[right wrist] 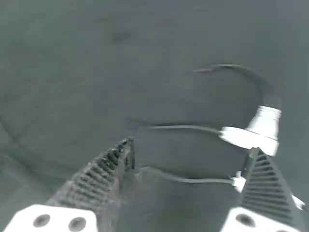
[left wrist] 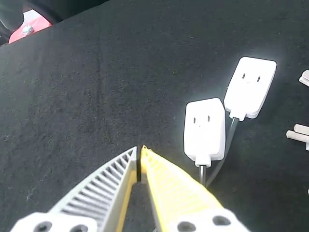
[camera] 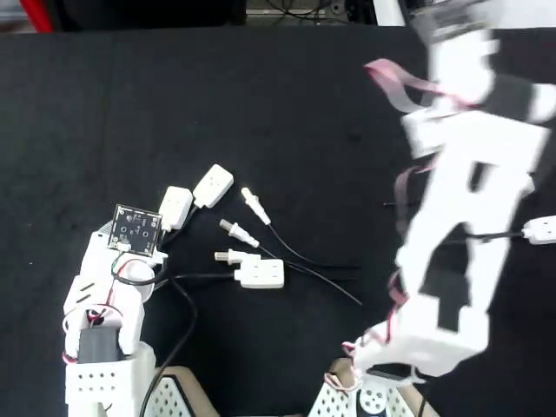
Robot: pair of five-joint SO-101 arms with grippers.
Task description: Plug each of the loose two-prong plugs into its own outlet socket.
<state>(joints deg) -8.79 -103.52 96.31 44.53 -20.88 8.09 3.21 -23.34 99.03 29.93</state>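
bright, even light; the white sockets (left wrist: 204, 129) glare against the matte black table (left wrist: 87, 96).

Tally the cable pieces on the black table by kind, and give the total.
White outlet sockets: 3
Loose two-prong plugs: 3
White cable ends on the right, kind unclear: 3
Total: 9
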